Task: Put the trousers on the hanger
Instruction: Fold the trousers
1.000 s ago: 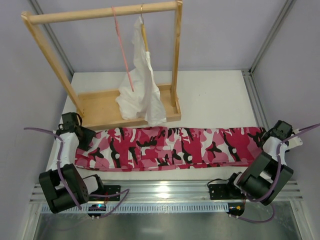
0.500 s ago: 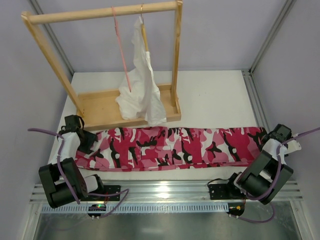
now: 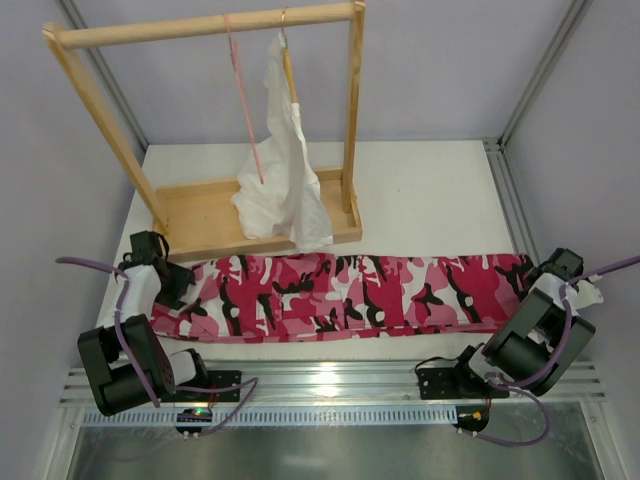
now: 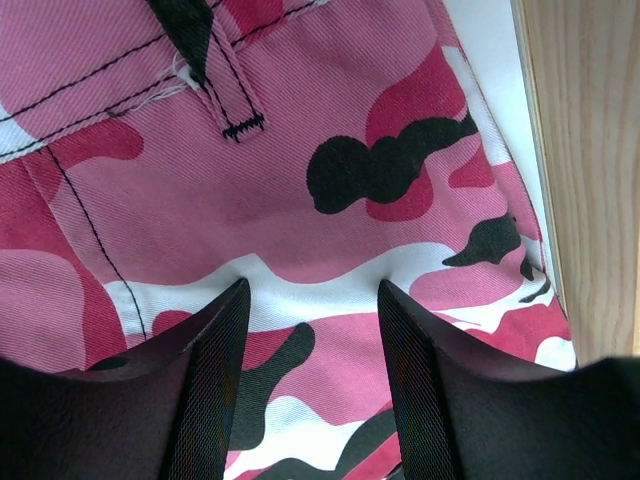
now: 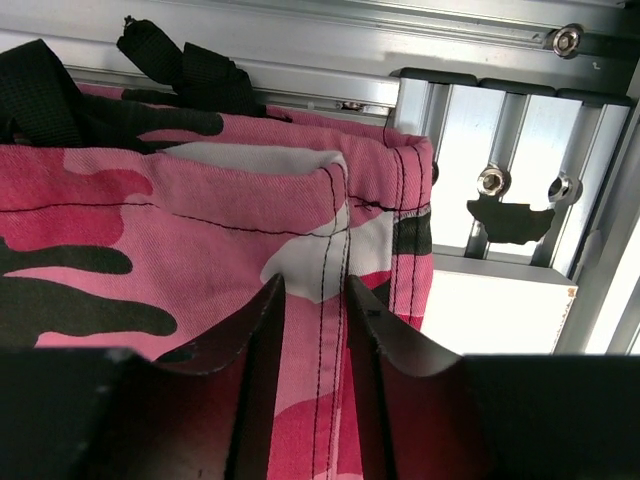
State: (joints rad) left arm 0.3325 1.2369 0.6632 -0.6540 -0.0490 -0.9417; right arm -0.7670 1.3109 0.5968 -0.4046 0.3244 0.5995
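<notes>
The camouflage trousers lie flat, stretched left to right across the near part of the table. The pink wire hanger hangs from the wooden rail at the back, apart from both arms. My left gripper is down on the trousers' left end. In the left wrist view its jaws stand open, tips pressed on the cloth. My right gripper is at the right end. Its jaws are open by a narrow gap, straddling a stitched seam of the trousers near the hem.
A wooden rack with a tray base stands behind the trousers. A white garment hangs there on a tan hanger. An aluminium rail borders the table just past the right hem.
The right gripper's jaws have narrowed over the seam. The left arm has sunk slightly onto the cloth's left end. The trousers have not moved.
</notes>
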